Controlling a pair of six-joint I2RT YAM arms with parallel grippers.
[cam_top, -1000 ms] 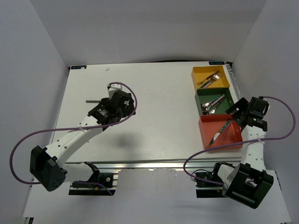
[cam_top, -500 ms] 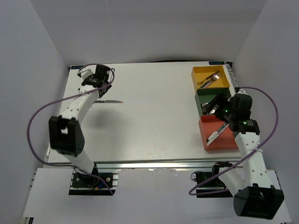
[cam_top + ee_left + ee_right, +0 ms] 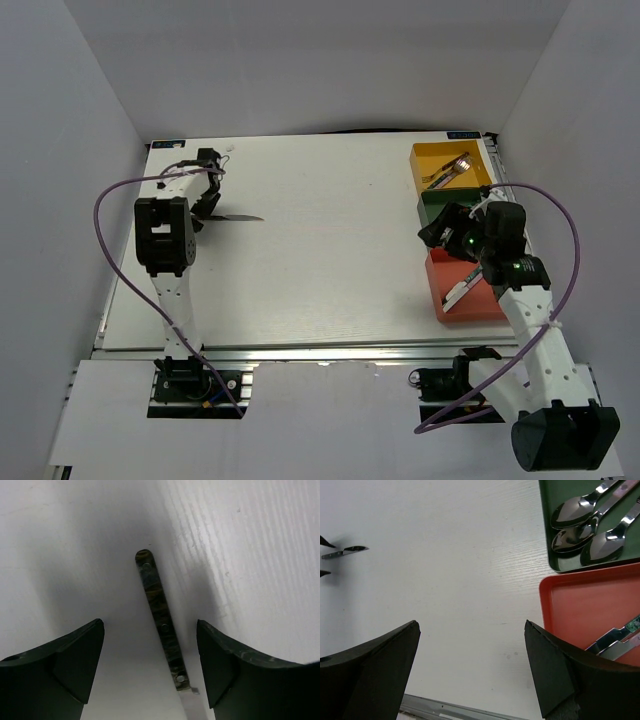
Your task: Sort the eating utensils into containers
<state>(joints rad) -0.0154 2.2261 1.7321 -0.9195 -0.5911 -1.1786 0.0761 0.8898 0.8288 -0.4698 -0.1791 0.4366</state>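
Note:
A knife with a dark patterned handle [image 3: 161,617] lies flat on the white table at the far left [image 3: 238,217]. My left gripper [image 3: 149,625] is open and low over it, one finger on each side of the handle without touching it; it also shows in the top view [image 3: 205,208]. My right gripper [image 3: 471,626] is open and empty above the table, just left of the bins [image 3: 440,232]. The yellow bin [image 3: 432,153] holds forks, the dark green bin [image 3: 547,530] holds spoons [image 3: 580,525], and the red-orange bin [image 3: 575,605] holds knives [image 3: 615,642].
The three bins stand in a row along the table's right edge [image 3: 505,200]. The left arm's purple cable [image 3: 110,200] loops over the table's left side. The table's front rail [image 3: 445,711] shows below the right gripper.
My left arm has folded back toward the far left and lowered its open gripper around the knife's handle. My right gripper has moved from over the bins to just left of them.

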